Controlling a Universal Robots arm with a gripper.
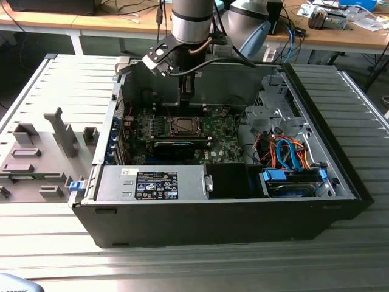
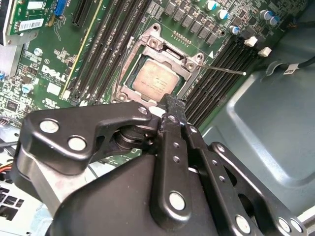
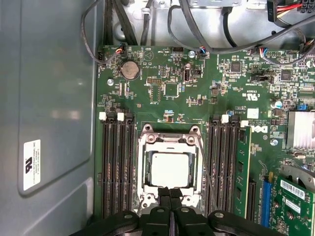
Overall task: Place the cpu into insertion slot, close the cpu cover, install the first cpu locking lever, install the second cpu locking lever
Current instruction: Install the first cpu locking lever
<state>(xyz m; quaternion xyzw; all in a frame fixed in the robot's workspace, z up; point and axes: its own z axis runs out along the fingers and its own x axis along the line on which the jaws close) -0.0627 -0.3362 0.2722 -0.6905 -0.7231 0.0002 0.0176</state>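
At the exterior view's left you have a grey moulded fixture block (image 1: 36,161) lying on the ribbed grey metal tabletop (image 1: 358,109), just beside the open black computer case (image 1: 213,222). Near the middle of that view your gripper (image 1: 187,95) hangs inside the case over the green motherboard (image 1: 225,137). Its black fingers (image 3: 164,196) are pressed together with nothing visible between them. Under their tips the small square cpu with the pale silver-grey face (image 3: 170,169) sits in the silver-rimmed square insertion slot (image 1: 171,126). The thin silver frame of the cpu cover (image 3: 170,141) lies down around it. A thin wire lever (image 2: 226,70) sticks out free beside the socket. At the exterior view's right, blue and orange cables (image 1: 285,152) bunch inside the case.
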